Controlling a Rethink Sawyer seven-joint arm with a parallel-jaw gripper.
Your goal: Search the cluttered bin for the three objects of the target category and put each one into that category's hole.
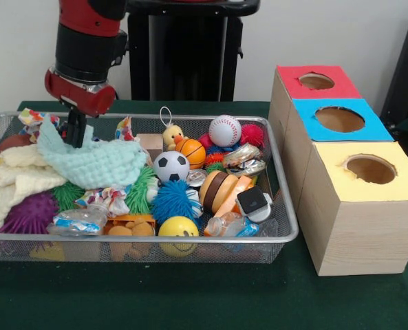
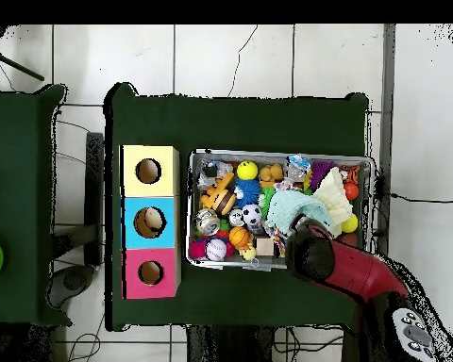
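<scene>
- Lighting: bright, even and diffuse; direction cannot be determined.
- Shadows: soft and faint beside the boxes [image 1: 348, 165] on the green cloth [image 1: 190, 295].
- Glare: small highlights on the wire bin [image 1: 286, 227] rim and plastic wrappers [image 1: 241, 157].
- Focus: front view slightly soft throughout.

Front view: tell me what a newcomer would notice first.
The wire bin heaped with toys fills the left and middle; a soccer ball, baseball and yellow smiley ball stand out. The red arm comes down at the bin's far left, its tool at a mint cloth. To the right stand three boxes with holes: red, blue and yellow.
</scene>
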